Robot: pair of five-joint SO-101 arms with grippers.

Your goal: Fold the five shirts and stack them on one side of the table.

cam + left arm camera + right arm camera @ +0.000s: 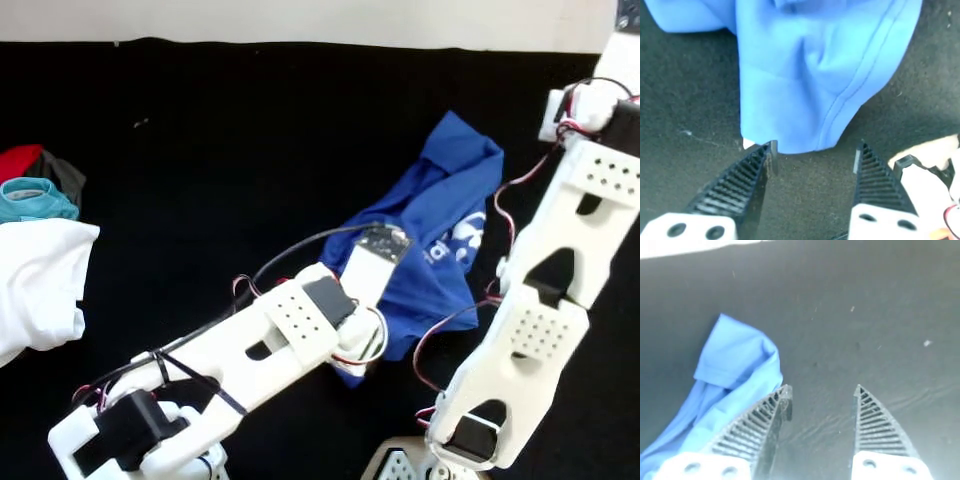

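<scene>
Blue shirt (450, 190) lies crumpled on the black table (250, 150). The left gripper (816, 149) hangs right at its edge, jaws spread wide with nothing between them, tips just short of the cloth. The right gripper (822, 388) is spread apart too and empty, hovering above bare table beside the blue shirt's sleeve. Well apart from the blue shirt, a white shirt (40, 285), a teal shirt (35, 200) and a red shirt (18, 160) sit bunched together.
</scene>
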